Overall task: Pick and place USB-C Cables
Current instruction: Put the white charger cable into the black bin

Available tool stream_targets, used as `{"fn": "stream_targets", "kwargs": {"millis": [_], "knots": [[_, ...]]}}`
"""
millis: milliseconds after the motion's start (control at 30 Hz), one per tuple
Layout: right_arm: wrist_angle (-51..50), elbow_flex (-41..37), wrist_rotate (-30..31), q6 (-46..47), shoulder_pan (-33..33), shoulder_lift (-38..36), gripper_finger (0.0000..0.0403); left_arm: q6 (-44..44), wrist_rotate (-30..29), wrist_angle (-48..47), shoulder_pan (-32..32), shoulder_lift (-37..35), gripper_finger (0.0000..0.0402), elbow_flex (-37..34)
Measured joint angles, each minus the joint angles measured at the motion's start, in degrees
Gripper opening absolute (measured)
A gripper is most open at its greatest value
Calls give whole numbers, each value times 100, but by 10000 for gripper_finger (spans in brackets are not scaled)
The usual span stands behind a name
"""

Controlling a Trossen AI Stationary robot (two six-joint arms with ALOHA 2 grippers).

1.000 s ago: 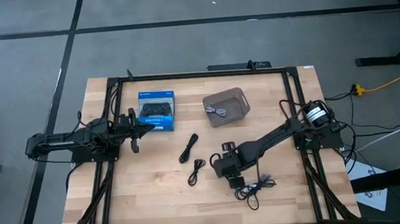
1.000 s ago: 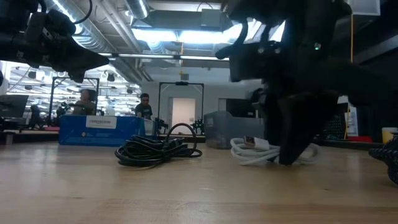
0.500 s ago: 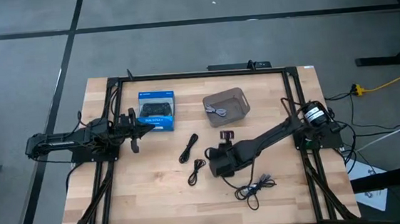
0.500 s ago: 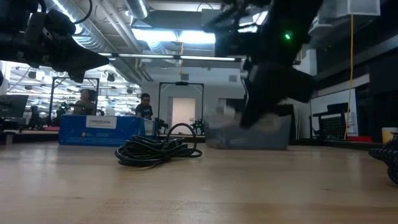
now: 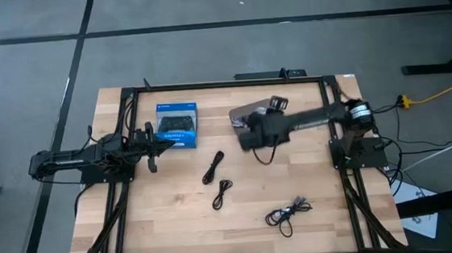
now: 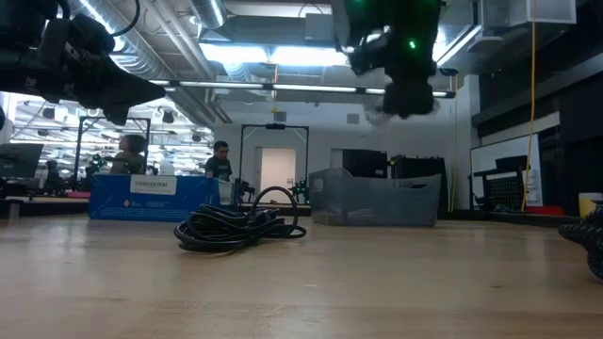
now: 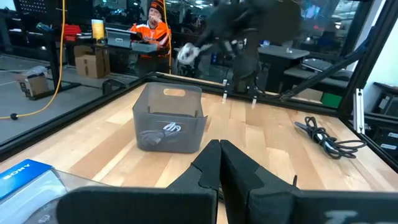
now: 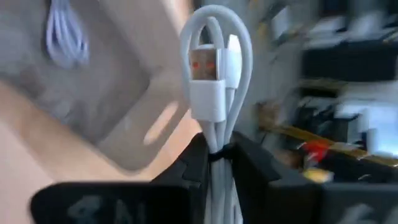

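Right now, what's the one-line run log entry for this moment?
right hand: shut on white cable, above grey bin | bin: one light cable | table: three black cables | left hand: shut, waiting by blue box

The setting is a robotics laboratory or industrial workshop. A wooden table in a black metal frame stands on a grey floor marked with dark lines. Beyond it: exposed ceiling ducts, strip lighting, equipment benches and seated people, one in an orange vest.
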Motion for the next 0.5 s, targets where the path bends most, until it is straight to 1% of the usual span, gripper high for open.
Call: {"fn": "stream_targets", "kwargs": {"millis": [133, 200, 267, 333, 433, 500], "knots": [[1917, -982, -1274, -1554, -652, -560, 51, 0, 1, -1, 1, 1, 0, 0], [2982, -1379, -1695, -2202, -900, -798, 51, -2, 0, -1, 1, 0, 0, 0], [3742, -1658, -1835, -2655, -1079, -967, 53, -2, 1, -3, 1, -1, 0, 0], [4340, -1824, -1861, -2912, -1201, -1054, 71, 0, 1, -3, 1, 0, 0, 0], [4549, -1856, -1879, -3027, -1352, -1074, 115, -2, 1, -1, 0, 1, 0, 1], [4467, -1856, -1890, -2991, -1450, -1071, 143, -2, 1, -3, -1, -1, 0, 1]]}}
